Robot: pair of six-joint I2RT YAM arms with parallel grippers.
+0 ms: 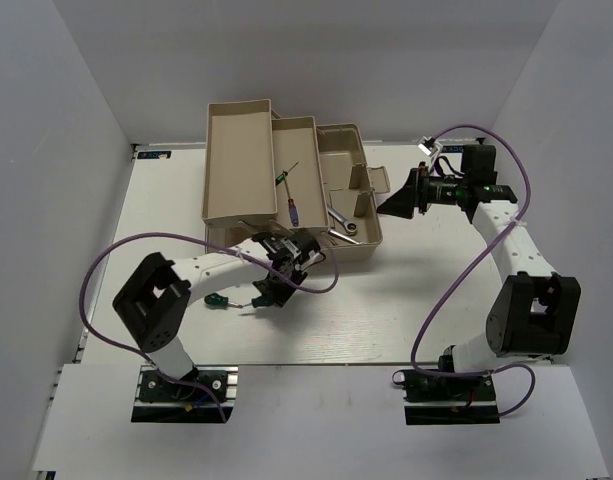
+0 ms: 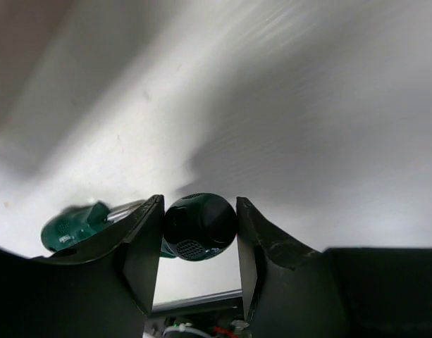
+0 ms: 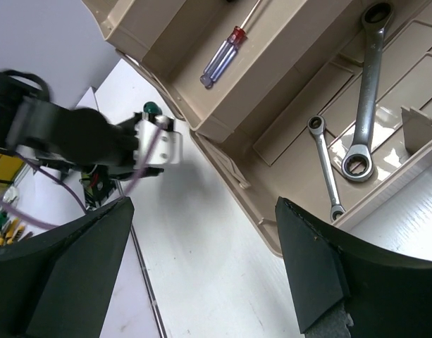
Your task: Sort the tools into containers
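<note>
Green-handled screwdriver point(image 2: 200, 229) sits in the left claw point(image 2: 200, 205), seemingly gripped, its shaft hidden; right claw point(image 3: 204, 204) gapes wide.

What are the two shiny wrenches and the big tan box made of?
The big wrench and the small wrench look like polished metal, probably steel: they are silvery with bright glints. The box looks like beige plastic, smooth and a little glossy, with thin moulded walls and ribs. That is a guess from its look.
</note>
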